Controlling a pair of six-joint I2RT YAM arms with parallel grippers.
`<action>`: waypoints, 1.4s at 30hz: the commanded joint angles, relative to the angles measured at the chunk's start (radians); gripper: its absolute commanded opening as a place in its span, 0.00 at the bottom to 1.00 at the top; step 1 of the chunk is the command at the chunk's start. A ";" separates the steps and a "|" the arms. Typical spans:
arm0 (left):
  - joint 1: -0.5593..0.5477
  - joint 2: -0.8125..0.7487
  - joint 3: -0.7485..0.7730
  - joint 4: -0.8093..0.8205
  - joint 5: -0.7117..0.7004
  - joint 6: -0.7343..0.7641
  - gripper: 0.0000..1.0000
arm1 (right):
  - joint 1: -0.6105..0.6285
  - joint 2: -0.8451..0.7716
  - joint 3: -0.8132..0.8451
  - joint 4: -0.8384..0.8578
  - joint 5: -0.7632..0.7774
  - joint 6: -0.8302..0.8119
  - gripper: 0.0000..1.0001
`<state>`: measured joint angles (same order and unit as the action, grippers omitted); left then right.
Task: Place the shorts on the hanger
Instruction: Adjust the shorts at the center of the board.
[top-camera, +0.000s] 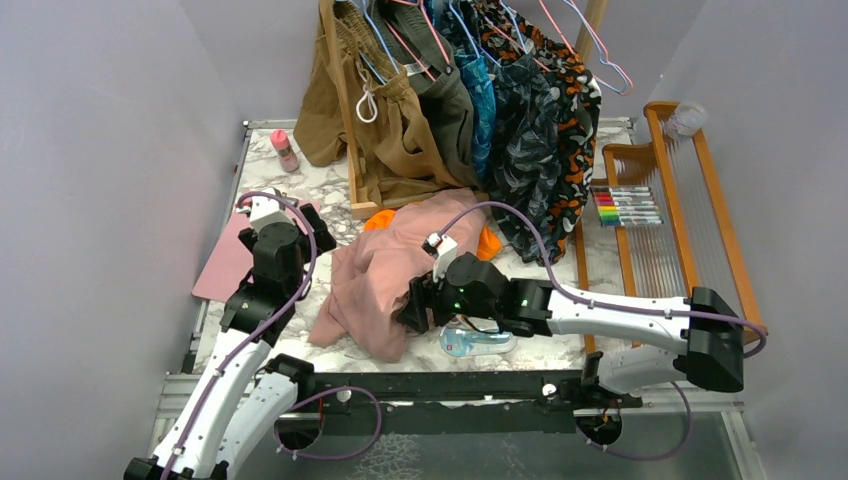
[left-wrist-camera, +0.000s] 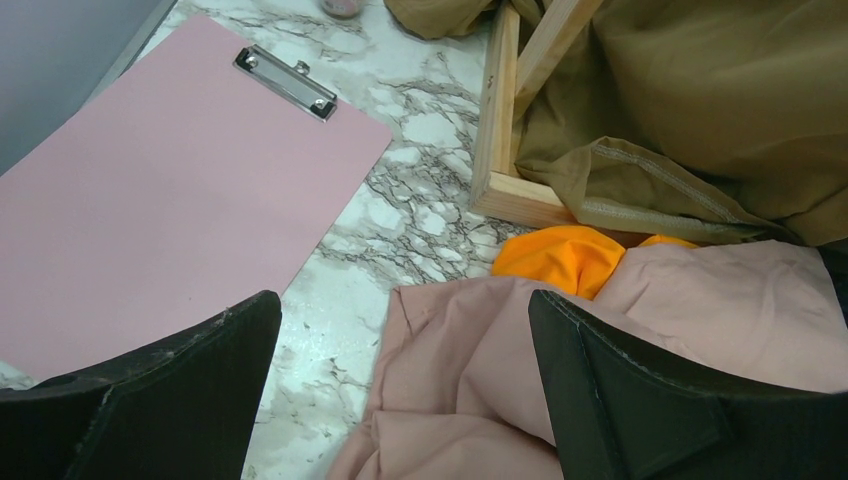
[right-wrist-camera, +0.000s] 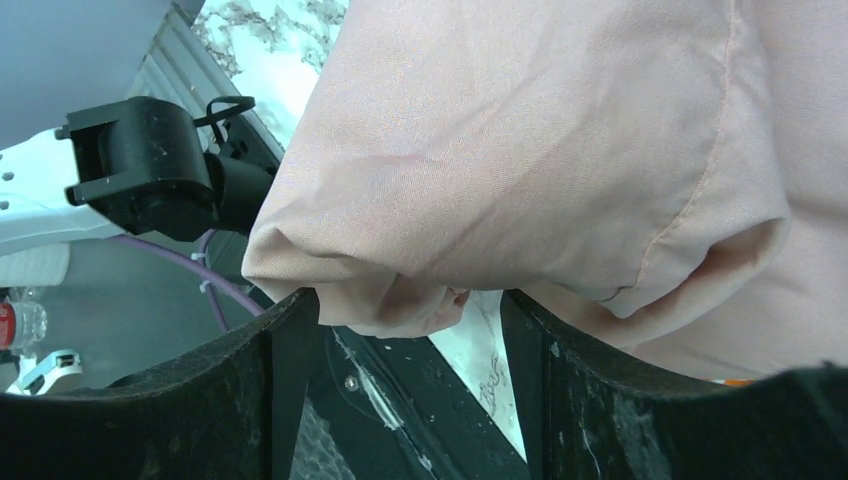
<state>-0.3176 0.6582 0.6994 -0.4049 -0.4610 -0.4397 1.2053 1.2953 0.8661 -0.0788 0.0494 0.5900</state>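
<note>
Dusty pink shorts (top-camera: 370, 285) lie crumpled at the centre of the marble tabletop (left-wrist-camera: 420, 200), partly over bright orange shorts (left-wrist-camera: 560, 258) at their 1 o'clock. The right tool (right-wrist-camera: 408, 305), jaws spread, meets the heap's 4 o'clock edge; a fabric fold bulges between its fingers unpinched, apparently lined up for a grasp. The left tool (left-wrist-camera: 402, 310), also spread, hovers at 9 o'clock between the shorts and a pink clipboard (left-wrist-camera: 150, 220), probably to share the lift toward the clothes rack (left-wrist-camera: 497, 120) at 12 o'clock.

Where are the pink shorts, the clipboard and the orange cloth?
pink shorts (top-camera: 370, 278): top view, middle of the fabric.
clipboard (left-wrist-camera: 150, 230): left wrist view, middle of the board.
orange cloth (left-wrist-camera: 560, 258): left wrist view, its bulge.
</note>
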 joint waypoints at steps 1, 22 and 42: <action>0.001 -0.003 -0.010 0.026 0.026 0.012 0.97 | 0.008 0.029 0.024 0.067 -0.002 0.024 0.69; 0.000 0.000 -0.014 0.032 0.046 0.020 0.97 | 0.047 0.119 0.166 0.014 0.194 -0.115 0.20; 0.001 -0.018 -0.009 0.017 0.016 0.009 0.97 | -0.449 -0.098 0.118 -0.243 0.233 -0.002 0.29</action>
<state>-0.3176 0.6518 0.6914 -0.3985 -0.4385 -0.4294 0.7677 1.2423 1.0199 -0.2642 0.3016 0.5755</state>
